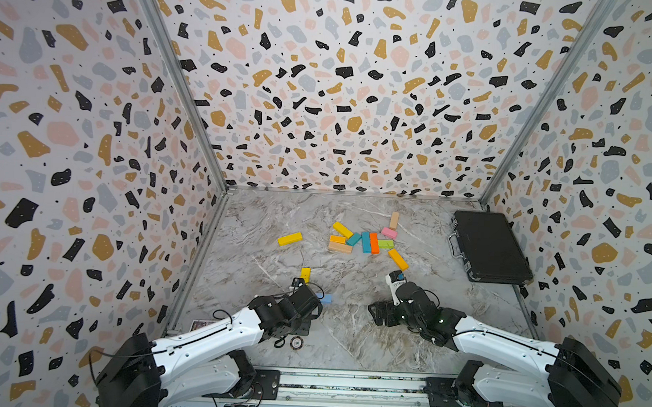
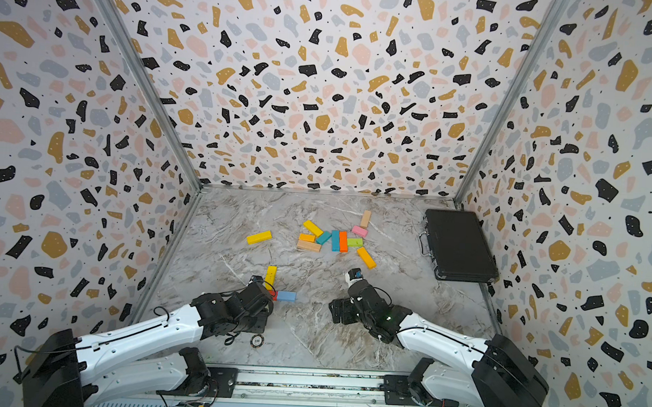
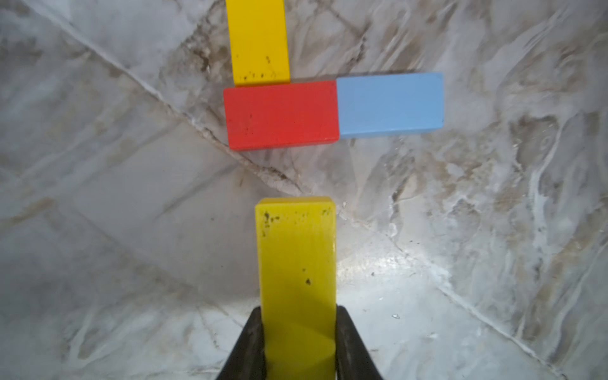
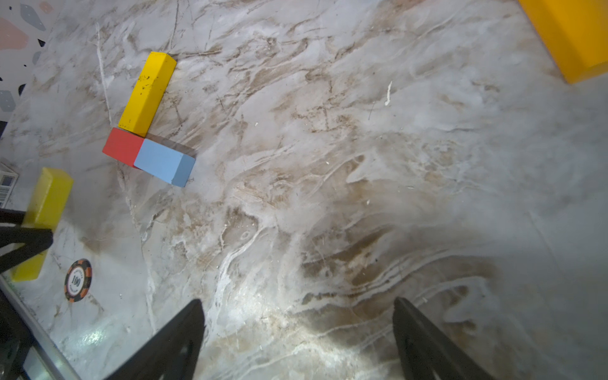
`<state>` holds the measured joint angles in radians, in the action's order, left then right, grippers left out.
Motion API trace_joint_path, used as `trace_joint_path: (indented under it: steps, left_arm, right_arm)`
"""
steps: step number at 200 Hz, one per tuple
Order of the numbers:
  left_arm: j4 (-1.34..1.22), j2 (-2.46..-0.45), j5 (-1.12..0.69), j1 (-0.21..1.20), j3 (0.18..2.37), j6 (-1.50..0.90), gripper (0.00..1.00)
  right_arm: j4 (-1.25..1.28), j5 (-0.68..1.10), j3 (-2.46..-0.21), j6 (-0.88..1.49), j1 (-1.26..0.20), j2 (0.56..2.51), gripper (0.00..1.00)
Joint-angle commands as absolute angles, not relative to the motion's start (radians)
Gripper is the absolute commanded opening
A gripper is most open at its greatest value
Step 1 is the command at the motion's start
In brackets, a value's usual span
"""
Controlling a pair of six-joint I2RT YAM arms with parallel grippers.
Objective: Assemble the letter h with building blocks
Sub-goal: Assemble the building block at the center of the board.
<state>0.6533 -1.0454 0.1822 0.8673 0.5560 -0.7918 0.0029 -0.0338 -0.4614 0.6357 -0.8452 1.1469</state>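
Observation:
In the left wrist view my left gripper [image 3: 299, 309] is shut on a long yellow block [image 3: 296, 256], which sticks out ahead of the fingers just above the marble. A short gap beyond its end lie a red block [image 3: 283, 115] and a light blue block [image 3: 390, 103], end to end. Another long yellow block [image 3: 258, 39] butts squarely against the red one's far side. In a top view these lie at the near left: yellow [image 2: 270, 276], red [image 2: 273, 294], blue [image 2: 286, 295]. My right gripper [image 4: 297, 306] stands open over bare marble, to the right of them.
Several loose blocks [image 1: 364, 241] lie in a heap mid-table, with a lone yellow one [image 1: 289, 239] to its left and an orange-yellow one [image 1: 397, 258] near my right wrist. A black case [image 1: 487, 245] lies at the right wall. A disc marked 100 [image 1: 296, 342] lies by the left arm.

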Motion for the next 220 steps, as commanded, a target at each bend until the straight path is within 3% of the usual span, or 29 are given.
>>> trace_joint_path:
  steps: [1,48,220]
  left_arm:
    - [0.564,-1.056,0.174,0.872,0.536,-0.817,0.14]
    - [0.556,-1.127,0.123,0.825,0.556,-0.763,0.07]
    - [0.59,-1.198,0.088,0.707,0.592,-0.647,0.04]
  right_arm:
    - [0.015,-0.02,-0.45,0.65,-0.825,1.111,0.91]
    - [0.02,-0.002,-0.433,0.658,-0.794,1.088,0.91]
    - [0.036,0.031,-0.415,0.67,-0.749,1.09,0.91]
